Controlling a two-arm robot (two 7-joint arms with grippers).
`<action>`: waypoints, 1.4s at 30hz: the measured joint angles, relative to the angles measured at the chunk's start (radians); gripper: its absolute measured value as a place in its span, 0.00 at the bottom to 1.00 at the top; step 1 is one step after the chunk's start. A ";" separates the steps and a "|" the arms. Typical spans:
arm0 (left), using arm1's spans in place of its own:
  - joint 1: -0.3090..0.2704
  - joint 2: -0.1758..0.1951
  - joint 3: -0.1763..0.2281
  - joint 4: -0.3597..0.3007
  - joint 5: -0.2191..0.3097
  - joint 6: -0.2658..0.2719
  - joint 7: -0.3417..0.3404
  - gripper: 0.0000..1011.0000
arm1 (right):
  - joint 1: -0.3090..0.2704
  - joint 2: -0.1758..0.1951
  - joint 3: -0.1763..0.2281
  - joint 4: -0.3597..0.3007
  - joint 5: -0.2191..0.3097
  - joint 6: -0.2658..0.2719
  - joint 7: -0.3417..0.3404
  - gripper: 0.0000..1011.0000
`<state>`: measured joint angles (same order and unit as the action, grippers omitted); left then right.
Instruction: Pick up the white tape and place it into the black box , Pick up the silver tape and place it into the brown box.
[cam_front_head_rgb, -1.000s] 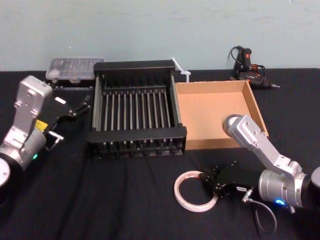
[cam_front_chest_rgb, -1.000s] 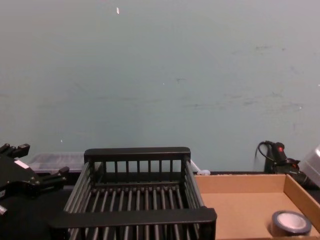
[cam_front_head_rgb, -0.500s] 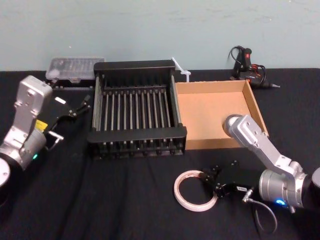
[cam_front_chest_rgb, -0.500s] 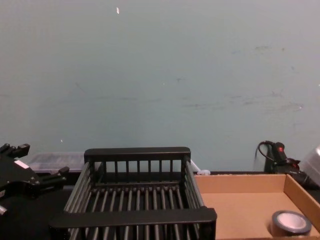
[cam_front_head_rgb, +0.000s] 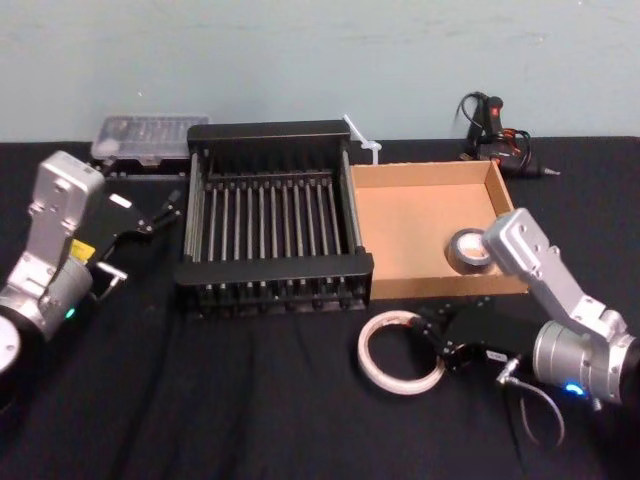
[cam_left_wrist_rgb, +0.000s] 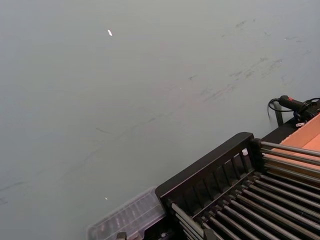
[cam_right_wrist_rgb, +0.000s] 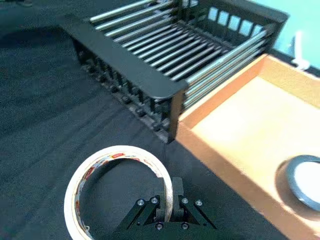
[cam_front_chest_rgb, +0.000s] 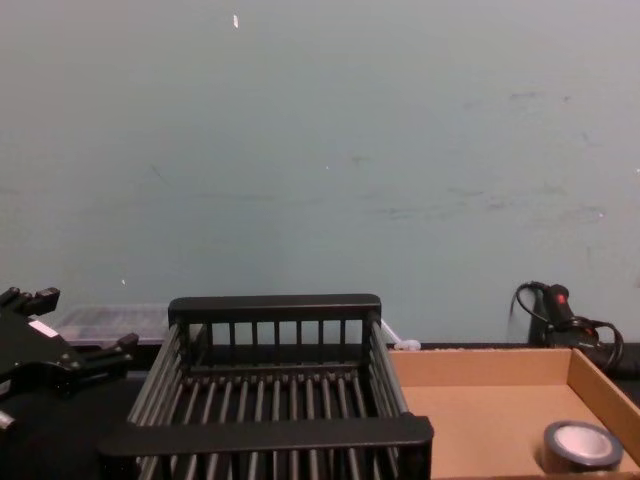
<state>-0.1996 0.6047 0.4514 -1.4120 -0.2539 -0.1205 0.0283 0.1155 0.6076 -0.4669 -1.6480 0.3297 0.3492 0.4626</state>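
The white tape (cam_front_head_rgb: 366, 355) is a large thin ring in front of the brown box (cam_front_head_rgb: 420, 215), just over the black cloth. My right gripper (cam_front_head_rgb: 437, 345) is shut on the ring's right wall. In the right wrist view the white tape (cam_right_wrist_rgb: 117, 151) shows red print inside, with the right gripper (cam_right_wrist_rgb: 169, 197) pinching its wall. The silver tape (cam_front_head_rgb: 468, 250) lies flat in the brown box's front right corner, also seen as the silver tape (cam_front_chest_rgb: 582, 445) from the chest. The black box (cam_front_head_rgb: 272, 132) stands left of the brown box. My left gripper (cam_front_head_rgb: 150, 215) rests open, left of the black box.
A clear plastic case (cam_front_head_rgb: 150, 135) lies behind the black box's left corner. A glue gun (cam_front_head_rgb: 495, 135) with its cable sits behind the brown box. A white clip (cam_front_head_rgb: 362, 140) pokes up between the two boxes. Black cloth covers the table.
My right arm has shifted right and toward the boxes, carrying the white tape along. Its forearm has uncovered the silver tape in the head view. The left arm has not moved.
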 joint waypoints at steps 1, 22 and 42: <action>0.000 0.000 0.000 0.000 0.000 0.000 0.000 0.99 | -0.001 0.000 0.004 -0.002 0.001 0.000 -0.002 0.10; 0.000 0.000 0.000 0.000 0.000 0.000 0.000 0.99 | 0.007 0.002 0.128 -0.022 0.033 0.033 -0.072 0.10; 0.000 0.000 0.000 0.000 0.000 0.000 0.000 0.99 | 0.148 -0.081 0.113 0.055 0.028 0.079 -0.085 0.10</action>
<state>-0.1995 0.6047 0.4514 -1.4120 -0.2539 -0.1205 0.0283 0.2632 0.5266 -0.3542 -1.5933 0.3573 0.4286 0.3776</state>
